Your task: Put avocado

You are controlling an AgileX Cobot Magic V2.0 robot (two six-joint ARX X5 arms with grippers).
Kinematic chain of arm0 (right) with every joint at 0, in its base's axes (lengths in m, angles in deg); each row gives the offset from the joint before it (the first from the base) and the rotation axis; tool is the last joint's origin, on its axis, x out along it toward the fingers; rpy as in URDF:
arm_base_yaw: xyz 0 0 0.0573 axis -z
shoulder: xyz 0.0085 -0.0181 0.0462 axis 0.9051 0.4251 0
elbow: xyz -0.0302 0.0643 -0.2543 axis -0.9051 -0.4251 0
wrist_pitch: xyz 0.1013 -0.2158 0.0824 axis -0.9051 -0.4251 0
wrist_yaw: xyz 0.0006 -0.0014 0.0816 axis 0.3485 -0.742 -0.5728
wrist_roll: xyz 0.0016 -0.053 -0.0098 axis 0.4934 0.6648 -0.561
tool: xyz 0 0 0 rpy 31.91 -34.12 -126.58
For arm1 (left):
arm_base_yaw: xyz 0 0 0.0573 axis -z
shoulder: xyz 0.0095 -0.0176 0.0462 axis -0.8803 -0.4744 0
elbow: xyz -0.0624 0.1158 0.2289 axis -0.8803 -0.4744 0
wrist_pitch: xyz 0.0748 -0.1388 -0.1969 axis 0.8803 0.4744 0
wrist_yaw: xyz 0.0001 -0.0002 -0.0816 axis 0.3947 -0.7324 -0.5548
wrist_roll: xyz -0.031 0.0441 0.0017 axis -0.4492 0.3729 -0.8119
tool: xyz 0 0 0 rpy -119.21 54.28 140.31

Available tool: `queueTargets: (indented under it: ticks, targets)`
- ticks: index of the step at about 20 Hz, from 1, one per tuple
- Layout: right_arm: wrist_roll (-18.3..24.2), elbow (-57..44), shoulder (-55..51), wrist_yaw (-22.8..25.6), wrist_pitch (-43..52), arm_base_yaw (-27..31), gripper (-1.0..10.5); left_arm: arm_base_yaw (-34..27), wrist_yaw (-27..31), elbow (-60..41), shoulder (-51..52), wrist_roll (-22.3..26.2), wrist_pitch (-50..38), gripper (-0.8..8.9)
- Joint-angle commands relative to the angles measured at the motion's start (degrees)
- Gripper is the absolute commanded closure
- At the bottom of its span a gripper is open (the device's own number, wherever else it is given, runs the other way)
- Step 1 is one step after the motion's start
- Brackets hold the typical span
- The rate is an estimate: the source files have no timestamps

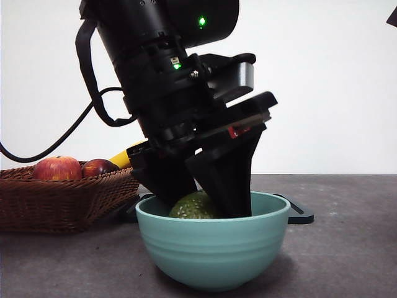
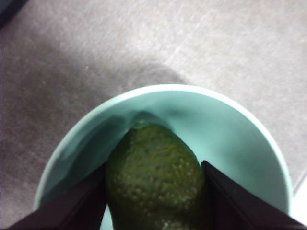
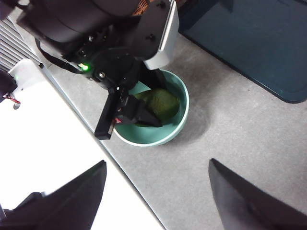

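The olive-green avocado (image 1: pixel 191 207) sits low inside a teal bowl (image 1: pixel 211 251) at the middle of the table. My left gripper (image 1: pixel 200 205) reaches down into the bowl, its jaws pressed on both sides of the avocado (image 2: pixel 153 172). The bowl's rim (image 2: pixel 249 124) curves around them in the left wrist view. My right gripper (image 3: pixel 156 201) is open and empty, high above the table, and looks down on the bowl (image 3: pixel 183 112), the avocado (image 3: pixel 162 103) and the left gripper (image 3: pixel 141 112).
A wicker basket (image 1: pixel 62 208) at the left holds a red apple (image 1: pixel 57 169), a dark red fruit (image 1: pixel 99 166) and something yellow (image 1: pixel 124 158). A dark flat mat (image 3: pixel 259 43) lies behind the bowl. The right arm shows as a black tip (image 1: pixel 392 15).
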Motion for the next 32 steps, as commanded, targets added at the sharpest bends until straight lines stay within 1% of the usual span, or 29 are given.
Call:
queueTargets:
  ticks: [1,3,5,7,9,14,18,21,24,26,28,32]
  targets:
    - [-0.7,1.0,0.4,0.1,0.5,-0.3,6.1,1.0,0.2,0.9,-1.0,0.8,-0.7,4.67]
    - [-0.8,1.0,0.4,0.1,0.5,-0.3,6.1,1.0,0.2,0.9,-1.0,0.7,-0.6,4.67]
    - [-0.8,1.0,0.4,0.1,0.5,-0.3,6.1,1.1,0.1,0.9,-0.8,-0.7,-0.6,4.69]
    - [-0.8,1.0,0.4,0.1,0.5,-0.3,6.1,1.1,0.1,1.0,0.2,-0.8,-0.5,4.70]
    - [-0.8,1.0,0.4,0.1,0.5,-0.3,6.1,1.1,0.1,1.0,2.4,-2.1,-0.7,4.70]
    - [-0.8,1.0,0.4,0.1,0.5,-0.3,6.1,-1.3,0.2,1.2,12.2,-2.8,-0.6,4.70]
    - [-0.8,1.0,0.5,0.3,0.6,-0.3,6.1,-6.4,0.2,1.2,21.4,-3.3,-0.2,4.71]
    - [-0.8,1.0,0.8,0.3,0.6,-0.3,6.1,-12.7,0.1,1.2,27.8,-3.3,1.1,4.71]
    - [-0.9,1.0,1.7,0.3,1.2,-0.3,6.1,-19.9,-0.2,1.0,33.3,-2.4,5.9,4.71]
    - [-0.9,1.0,2.8,0.3,2.1,-0.3,6.1,-24.4,-1.9,0.4,36.4,-1.4,9.5,4.72]
    - [-1.0,1.0,4.1,0.3,3.3,-0.3,6.1,-27.4,-4.9,-0.8,39.3,-0.3,12.4,4.72]
    - [-1.0,1.0,8.1,0.2,5.7,-0.3,6.1,-29.2,-12.2,-7.9,45.5,0.0,15.1,4.72]
